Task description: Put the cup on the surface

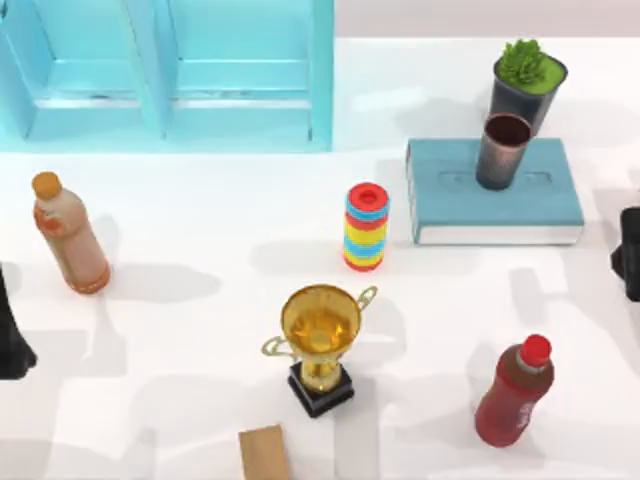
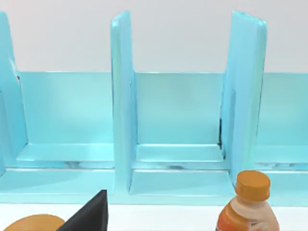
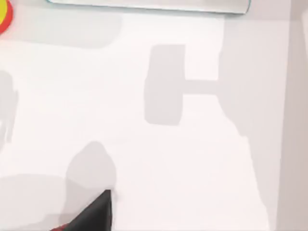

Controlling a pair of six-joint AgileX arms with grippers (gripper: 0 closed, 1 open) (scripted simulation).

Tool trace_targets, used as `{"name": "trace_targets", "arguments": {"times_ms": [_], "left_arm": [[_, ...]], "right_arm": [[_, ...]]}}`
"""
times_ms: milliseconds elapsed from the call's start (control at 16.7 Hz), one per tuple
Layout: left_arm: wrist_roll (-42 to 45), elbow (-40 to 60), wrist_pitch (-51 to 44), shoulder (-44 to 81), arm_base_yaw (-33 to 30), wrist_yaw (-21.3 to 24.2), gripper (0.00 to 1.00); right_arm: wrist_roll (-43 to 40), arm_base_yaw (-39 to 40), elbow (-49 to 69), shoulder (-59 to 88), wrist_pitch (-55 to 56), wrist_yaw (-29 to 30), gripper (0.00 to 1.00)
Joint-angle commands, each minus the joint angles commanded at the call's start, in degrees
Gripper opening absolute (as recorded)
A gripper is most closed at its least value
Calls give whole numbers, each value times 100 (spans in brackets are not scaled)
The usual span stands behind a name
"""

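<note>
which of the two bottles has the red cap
The dark red bottle near the table's front right; the pale orange bottle at the left has an orange cap.

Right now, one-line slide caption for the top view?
Copper cup upright on teal book, white tabletop cluttered, both arms parked at edges.

Copper cup (image 1: pixel 502 150) upright on book (image 1: pixel 540 205)

- Left arm (image 1: pixel 12 335): matte black body, seen as a dark, rounded mass at the top view's left edge; no markings, cables or screws discernible.
- Right arm (image 1: pixel 629 255): same black finish, blocky outline at the top view's right edge.
- Left wrist view: one black, wedge-shaped finger (image 2: pixel 89 214), flat-faced, sharp-edged.
- Right wrist view: a matching black pointed finger (image 3: pixel 94 214), plain surface.
</note>
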Motion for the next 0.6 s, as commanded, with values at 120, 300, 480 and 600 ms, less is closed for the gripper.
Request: {"name": "trace_targets", "arguments": {"times_ms": [120, 300, 480, 600], "left_arm": [[0, 0, 0, 0, 0, 0, 100], [0, 0, 0, 0, 0, 0, 100], [0, 0, 0, 0, 0, 0, 100], [0, 0, 0, 0, 0, 0, 100]], "right_arm": [[142, 138, 972, 1237, -864, 34, 100], [336, 289, 2498, 2968, -2025, 117, 100], [501, 365, 4123, 4406, -2929, 231, 100], [592, 374, 5225, 5168, -3354, 318, 100]]}}
